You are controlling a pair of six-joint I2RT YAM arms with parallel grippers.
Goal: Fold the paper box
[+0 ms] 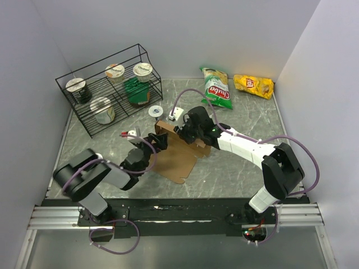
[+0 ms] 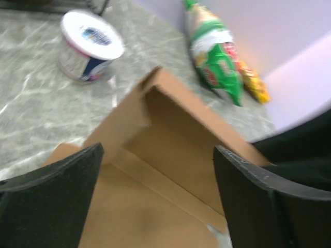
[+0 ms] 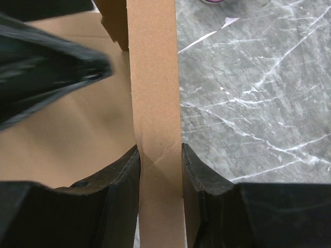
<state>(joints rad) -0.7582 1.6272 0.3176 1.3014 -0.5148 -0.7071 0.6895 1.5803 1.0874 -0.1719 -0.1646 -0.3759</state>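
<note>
Paper box (image 1: 179, 159), bench centre: raised wall clamped lengthwise by right gripper (image 3: 160, 150); left gripper (image 2: 158, 152) agape (empty), facing inner corner.

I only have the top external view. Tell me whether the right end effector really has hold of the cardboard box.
Observer: Yes. The right wrist view shows the right end effector shut on a strip of the cardboard box, which is creased at the pinch.
Operator: Now report the left one.
Observer: The left end effector is wide open above the box, gripping nothing.
Operator: Say what lies ahead of it.
Observer: Two walls of the box stand up and meet at a corner. A white cup stands beyond that corner.
</note>
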